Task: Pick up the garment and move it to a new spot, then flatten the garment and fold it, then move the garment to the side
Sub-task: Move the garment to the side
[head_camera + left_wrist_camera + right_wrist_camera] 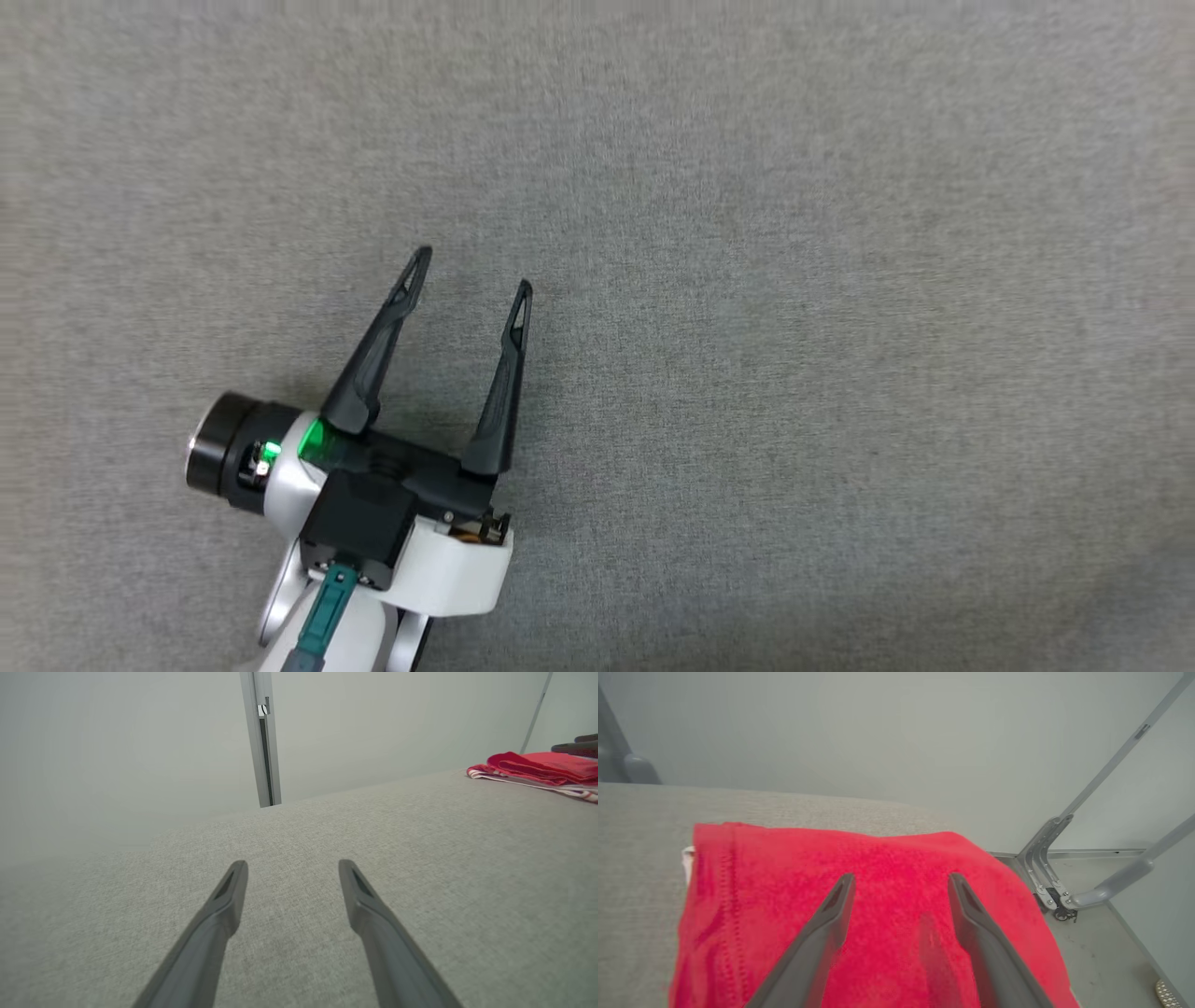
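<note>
While head view shows left tool (473, 268) wide over grey bench (840, 280), right wrist view shows right tool (902, 876) wide over red garment (761, 882).

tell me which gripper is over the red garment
The right gripper: its open fingers reach out over the red garment, while the left gripper is open above bare grey table.

A grey woven cloth covers the table (747, 280). Behind it stand pale walls (117, 742), a metal post (264, 756) and a grey floor (1101, 952).
</note>
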